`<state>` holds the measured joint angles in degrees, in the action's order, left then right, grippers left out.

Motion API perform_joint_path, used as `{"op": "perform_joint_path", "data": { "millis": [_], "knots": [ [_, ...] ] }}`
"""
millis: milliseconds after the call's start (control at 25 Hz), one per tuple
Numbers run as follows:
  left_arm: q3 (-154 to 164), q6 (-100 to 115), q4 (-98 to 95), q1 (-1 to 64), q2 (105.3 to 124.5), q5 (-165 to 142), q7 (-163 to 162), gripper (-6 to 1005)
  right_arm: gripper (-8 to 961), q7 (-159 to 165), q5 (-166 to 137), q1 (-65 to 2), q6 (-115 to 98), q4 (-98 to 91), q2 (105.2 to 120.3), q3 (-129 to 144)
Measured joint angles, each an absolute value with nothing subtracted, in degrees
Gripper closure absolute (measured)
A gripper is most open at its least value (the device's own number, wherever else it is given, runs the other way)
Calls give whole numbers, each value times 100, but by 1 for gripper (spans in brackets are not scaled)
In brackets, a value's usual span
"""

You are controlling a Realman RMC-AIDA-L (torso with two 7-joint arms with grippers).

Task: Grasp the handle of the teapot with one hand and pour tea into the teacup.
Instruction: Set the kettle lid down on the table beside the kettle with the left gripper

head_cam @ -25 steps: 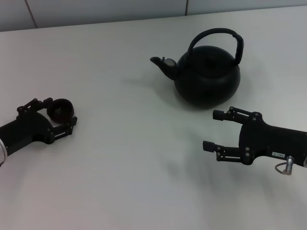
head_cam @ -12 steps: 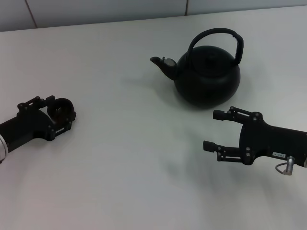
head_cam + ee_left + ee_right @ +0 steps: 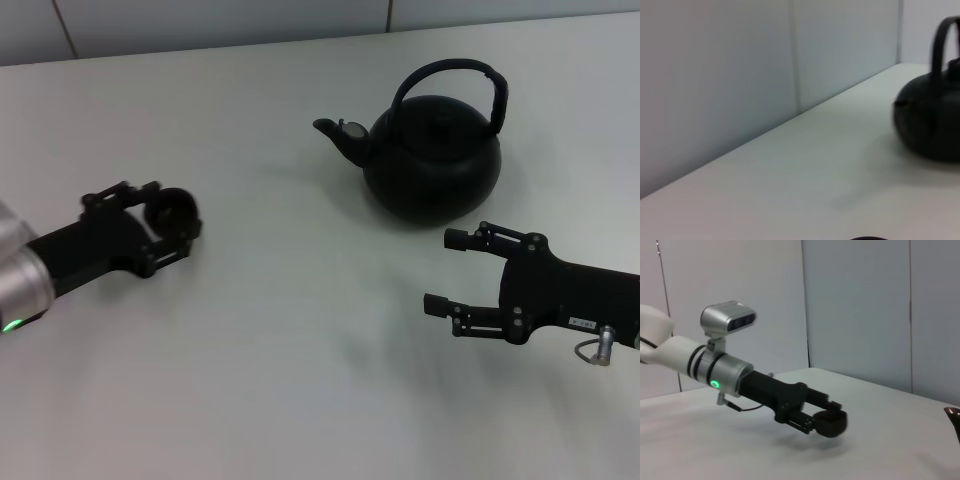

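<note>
- Two grippers are in play: the left gripper [image 3: 172, 222] has its jaws closed around the teacup [image 3: 174, 213] and holds it at the table's left side, well apart from the teapot [image 3: 430, 155].
- From the right wrist view, the teacup [image 3: 830, 422] sits clamped at the fingertips with its mouth roughly level; whether it is touching the table [image 3: 300, 350] or carried just above it I cannot tell.
- Right gripper [image 3: 448, 272] hangs near the teapot on the robot's side of it, jaws spread wide and holding nothing.
- Teapot stands upright toward the far right of the table, spout [image 3: 335, 131] pointing to the left, handle [image 3: 450, 82] arching over the lid.
- Step in hand, as I judge it: placing the cup where the spout can reach it.
- To do it well, keep the cup level and bring it down gently, just in front of and below the spout's tip, not touching the pot.
- Leave room for the pot to tip toward the cup without knocking it.
- Release only once the cup rests flat; such a small, light cup could skid or topple if nudged as the jaws open.
- Only then should the right gripper rise to the top of the handle.
</note>
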<state>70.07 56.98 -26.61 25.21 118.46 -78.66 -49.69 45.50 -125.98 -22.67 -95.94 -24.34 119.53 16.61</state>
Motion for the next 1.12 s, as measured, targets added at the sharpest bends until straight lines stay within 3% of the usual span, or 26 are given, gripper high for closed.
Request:
{"op": "perform_joint_path", "data": {
  "millis": [480, 1120],
  "knots": [
    [7575, 5363, -2529, 3073, 11918, -7816, -5053, 299, 116, 4543, -12529, -2267, -9747, -2501, 11953, 1661],
    [8122, 5020, -2361, 3247, 11918, -7765, -5054, 300, 116, 4535, -12524, -2267, -9765, -2496, 11953, 1661]
  ]
}}
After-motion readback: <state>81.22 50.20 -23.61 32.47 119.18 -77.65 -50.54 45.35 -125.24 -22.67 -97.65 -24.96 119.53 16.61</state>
